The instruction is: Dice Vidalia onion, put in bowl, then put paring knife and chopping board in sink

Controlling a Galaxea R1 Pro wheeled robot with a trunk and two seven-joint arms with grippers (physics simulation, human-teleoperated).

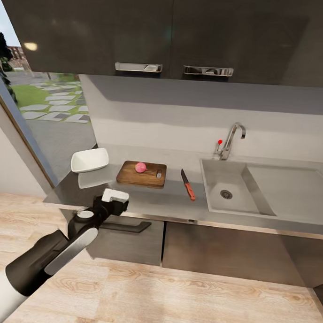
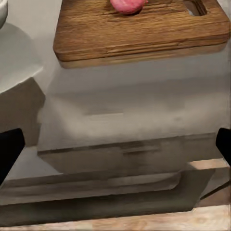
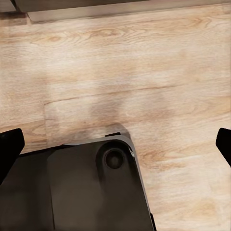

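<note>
Pinkish-red onion (image 1: pixel 140 167); dark brown grained board (image 1: pixel 132 176); white bowl (image 1: pixel 89 160); red-orange knife handle (image 1: pixel 190 192).

The pinkish Vidalia onion (image 1: pixel 140 167), seemingly whole, sits on the brown chopping board (image 1: pixel 132 175); the paring knife (image 1: pixel 188 184) lies beside it.

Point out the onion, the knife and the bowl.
onion (image 1: pixel 140 167): head view, middle of the pink ball on the board.
knife (image 1: pixel 190 191): head view, on the red-orange handle.
bowl (image 1: pixel 89 159): head view, on the white inner floor.
</note>
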